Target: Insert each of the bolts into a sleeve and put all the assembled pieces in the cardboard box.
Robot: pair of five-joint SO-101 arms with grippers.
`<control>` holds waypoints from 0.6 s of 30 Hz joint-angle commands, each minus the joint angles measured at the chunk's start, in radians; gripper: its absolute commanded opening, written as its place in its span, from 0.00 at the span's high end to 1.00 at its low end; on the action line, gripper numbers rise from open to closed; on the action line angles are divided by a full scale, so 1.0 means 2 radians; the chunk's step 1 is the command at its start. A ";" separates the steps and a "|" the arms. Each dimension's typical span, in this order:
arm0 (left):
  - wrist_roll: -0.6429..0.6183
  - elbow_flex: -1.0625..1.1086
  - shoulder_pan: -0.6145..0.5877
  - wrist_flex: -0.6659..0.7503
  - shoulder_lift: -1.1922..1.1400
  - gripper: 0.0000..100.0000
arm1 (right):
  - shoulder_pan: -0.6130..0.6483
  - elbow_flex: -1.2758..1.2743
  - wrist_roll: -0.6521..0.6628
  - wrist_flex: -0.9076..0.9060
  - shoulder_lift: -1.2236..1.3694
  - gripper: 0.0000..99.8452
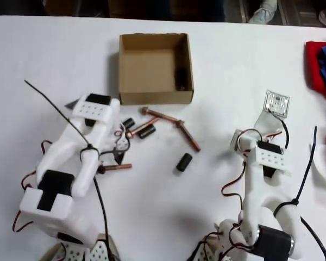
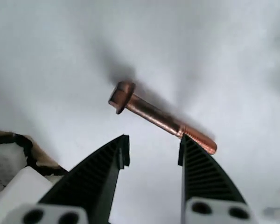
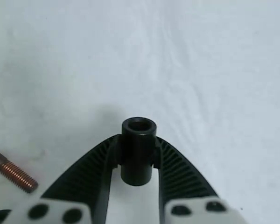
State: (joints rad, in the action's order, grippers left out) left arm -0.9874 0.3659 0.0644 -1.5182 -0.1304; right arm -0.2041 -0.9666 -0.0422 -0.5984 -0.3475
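Pinching a black sleeve (image 3: 138, 154) upright, your right gripper (image 3: 136, 141) shows its open bore. Your left gripper (image 2: 153, 138) hangs spread, a bolt (image 2: 154, 116) just beyond its tips. From above, loose bolts (image 1: 159, 115) lie before the cardboard box (image 1: 155, 97), one dark piece (image 1: 180, 79) inside.

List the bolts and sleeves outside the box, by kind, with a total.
Bolts: 4
Sleeves: 4, one in the right gripper
Total: 8

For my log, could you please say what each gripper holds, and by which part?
The right gripper clamps a sleeve by its sides; the left gripper holds nothing.
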 commanded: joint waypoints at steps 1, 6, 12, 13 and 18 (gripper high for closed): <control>-0.019 0.000 -0.001 -0.005 0.021 0.81 | -0.001 0.027 -0.005 0.001 -0.005 0.98; -0.018 0.000 -0.001 -0.002 0.021 0.81 | -0.001 0.027 -0.005 0.001 -0.005 0.98; -0.018 -0.002 -0.001 0.008 -0.031 0.81 | -0.001 0.027 -0.005 0.001 -0.005 0.98; -0.018 -0.005 -0.002 0.008 -0.049 0.81 | -0.001 0.027 -0.005 0.001 -0.005 0.98; -0.019 -0.044 -0.002 -0.002 -0.140 0.81 | -0.001 0.027 -0.005 0.001 -0.005 0.98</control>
State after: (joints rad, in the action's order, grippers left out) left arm -1.0196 0.3092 0.0614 -1.5167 -0.3069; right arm -0.2041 -0.9666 -0.0422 -0.5984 -0.3475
